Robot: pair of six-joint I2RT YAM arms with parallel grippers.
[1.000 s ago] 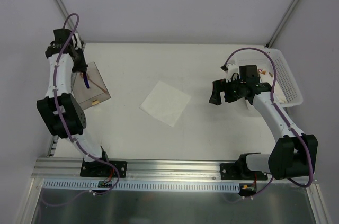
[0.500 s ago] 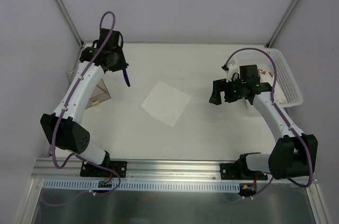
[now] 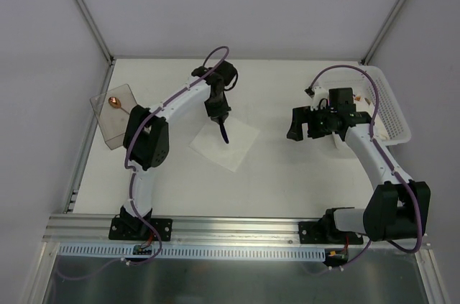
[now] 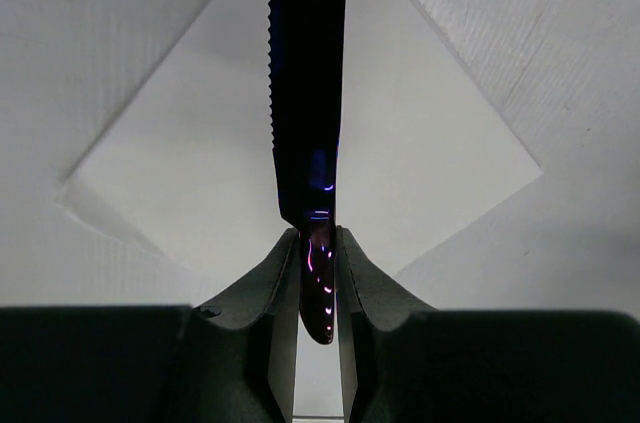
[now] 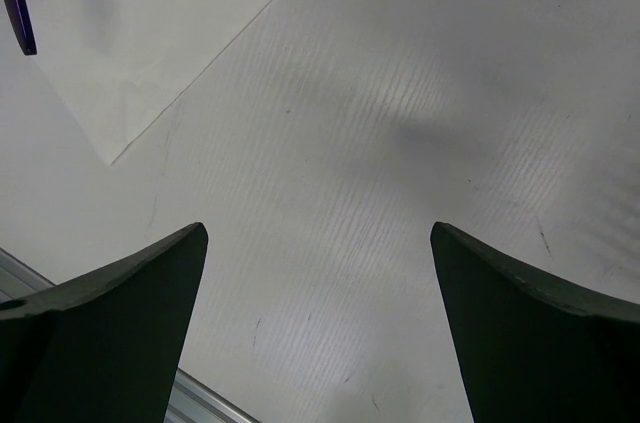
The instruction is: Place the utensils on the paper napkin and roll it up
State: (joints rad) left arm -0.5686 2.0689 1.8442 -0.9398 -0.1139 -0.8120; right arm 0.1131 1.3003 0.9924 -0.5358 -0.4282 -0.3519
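Note:
My left gripper [image 3: 218,114] is shut on the handle of a dark purple serrated knife [image 3: 224,131] and holds it above the white paper napkin [image 3: 237,149] at mid-table. In the left wrist view the knife [image 4: 305,93] runs straight out from the jaws [image 4: 318,253] over the napkin [image 4: 180,163]. A copper-brown spoon [image 3: 115,103] lies in the clear container [image 3: 118,121] at the left. My right gripper [image 3: 295,131] is open and empty, hovering right of the napkin. Its wrist view shows bare table between the fingers [image 5: 318,233], the napkin [image 5: 130,43] at upper left and the knife's tip [image 5: 16,3].
A white perforated basket [image 3: 394,103] stands at the table's right edge, behind the right arm. The clear container sits near the left edge. A metal rail [image 3: 237,228] runs along the near edge.
My left arm swung right from the clear container to above the napkin, carrying the knife. The right arm has barely moved.

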